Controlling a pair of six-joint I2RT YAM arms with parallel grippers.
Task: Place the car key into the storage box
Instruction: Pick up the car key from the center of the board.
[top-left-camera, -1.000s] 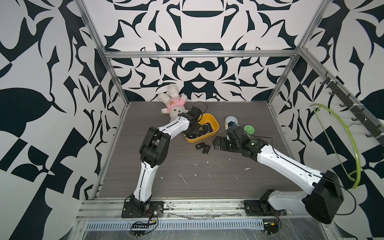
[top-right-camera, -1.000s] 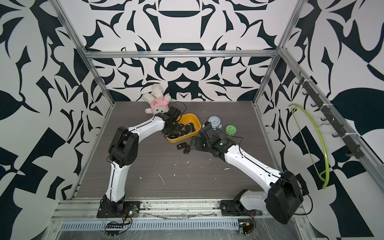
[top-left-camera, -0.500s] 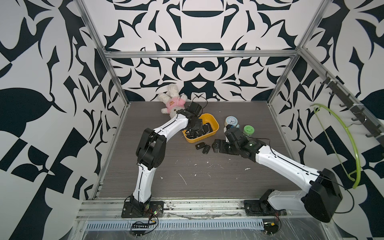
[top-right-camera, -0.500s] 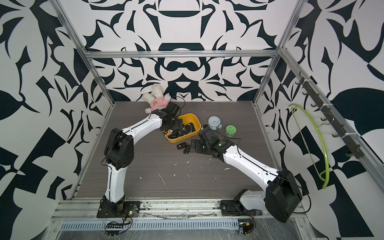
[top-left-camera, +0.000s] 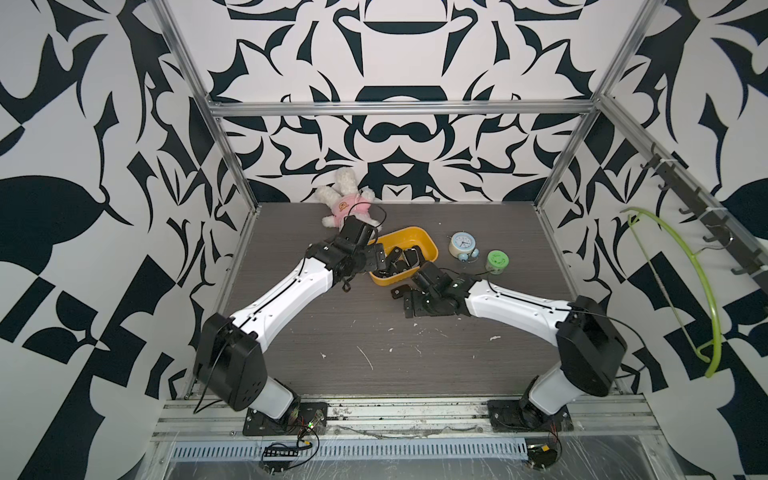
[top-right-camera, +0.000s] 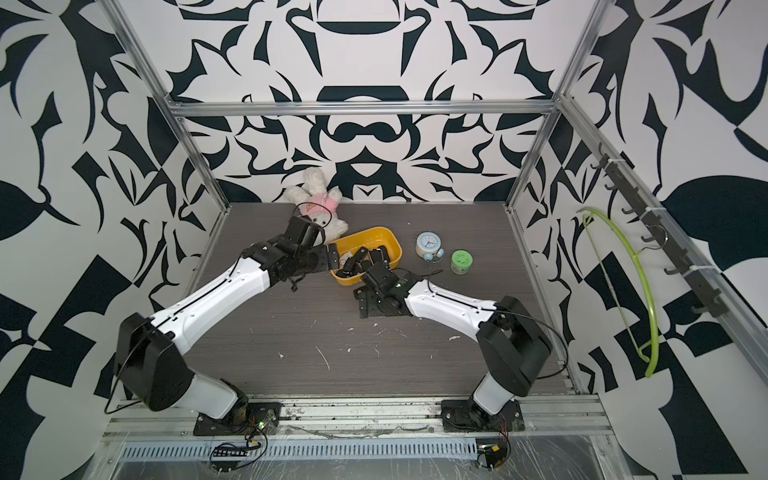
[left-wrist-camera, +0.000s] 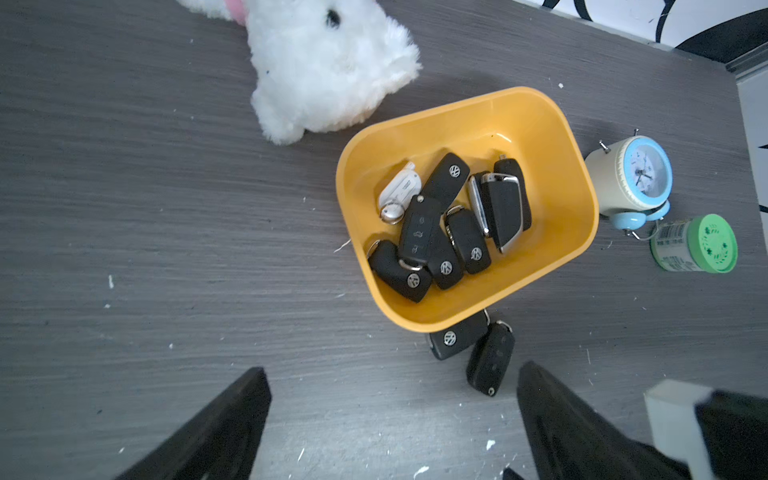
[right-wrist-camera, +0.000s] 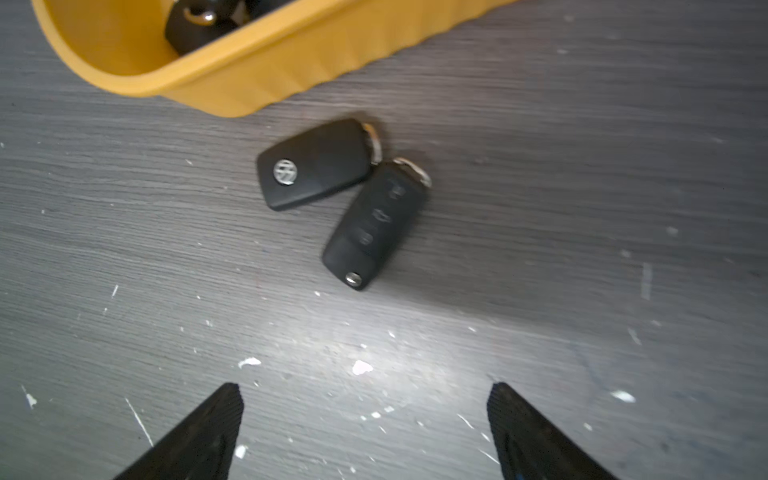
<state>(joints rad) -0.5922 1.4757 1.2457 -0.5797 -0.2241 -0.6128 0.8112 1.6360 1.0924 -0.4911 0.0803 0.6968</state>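
The yellow-orange storage box (top-left-camera: 409, 230) (top-right-camera: 365, 235) stands mid-table, and several car keys (left-wrist-camera: 444, 232), most black and one white, lie in it. Two black car keys (right-wrist-camera: 316, 166) (right-wrist-camera: 376, 224) lie touching on the table just outside the box's near wall (right-wrist-camera: 266, 62); the left wrist view shows them too (left-wrist-camera: 457, 338) (left-wrist-camera: 490, 363). My left gripper (top-left-camera: 379, 257) (left-wrist-camera: 392, 372) hangs open and empty at the box's left end. My right gripper (top-left-camera: 410, 301) (right-wrist-camera: 365, 388) is open and empty, low over the table a short way from the two keys.
A white plush rabbit (top-left-camera: 347, 203) lies behind the box by the back wall. A small alarm clock (top-left-camera: 462, 243) and a green-lidded jar (top-left-camera: 497, 262) stand right of the box. A green hanger (top-left-camera: 702, 282) hangs on the right wall. White flecks dot the table.
My left gripper, partly closed over the box a second ago, has opened and drawn back off its left end. My right gripper has shifted slightly toward the front of the table.
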